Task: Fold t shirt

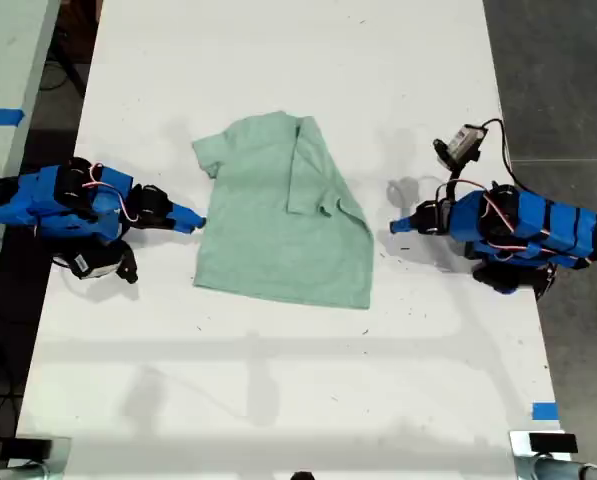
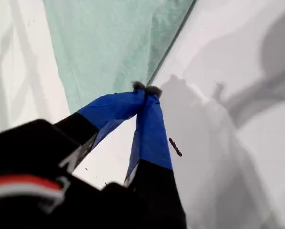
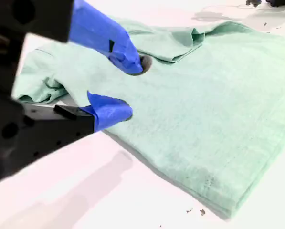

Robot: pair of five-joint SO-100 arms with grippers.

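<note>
First gripper: my first gripper (image 2: 146,89) has its jaws pressed together, tips at the hem; I cannot tell if any cloth is caught.
Second gripper: my second gripper (image 3: 127,88) is spread, with nothing held.
Shirt: the t shirt (image 3: 204,119) lies flat on the table (image 1: 278,400), just ahead of both tools and between them.
Progress: early, in my judgement. The side nearer my second gripper is folded inward; the other side and the final fold remain.
Writing: none is legible.
</note>
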